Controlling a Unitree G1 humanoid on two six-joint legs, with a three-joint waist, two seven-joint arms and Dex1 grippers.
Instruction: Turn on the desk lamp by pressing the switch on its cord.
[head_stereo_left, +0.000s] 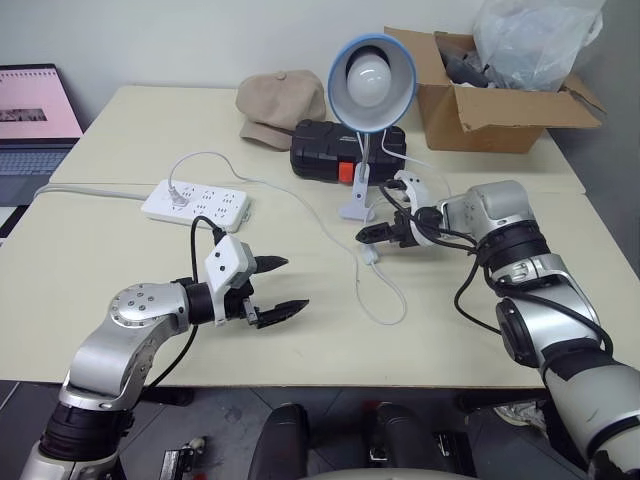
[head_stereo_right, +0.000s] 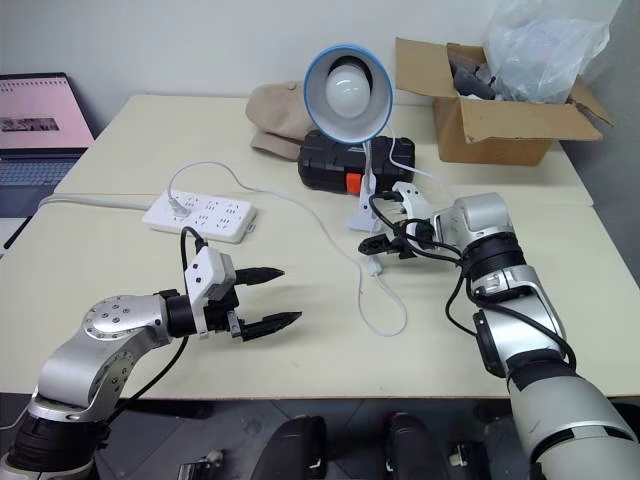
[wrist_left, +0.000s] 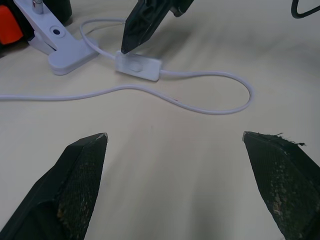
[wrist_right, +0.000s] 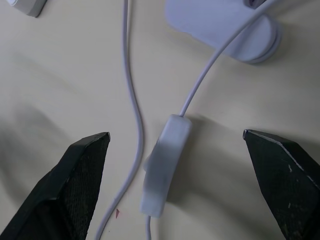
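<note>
Switch (wrist_right: 165, 165) lies flat on the counter (head_stereo_left: 120, 300), on the cord (head_stereo_left: 385, 300) just in front of the unlit lamp (head_stereo_left: 371, 82). Right end effector (head_stereo_left: 372, 235) hovers directly over it, fingers spread wide, holding nothing. Left end effector (head_stereo_left: 282, 290) fully open, empty, well apart.

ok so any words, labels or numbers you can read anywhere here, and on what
None can be read.
Open laptop screen: pink page with dark lines, too blurred to read.
White multi-socket power strip, black plastic case with the orange latch, brown cardboard box: no legible marking.
</note>
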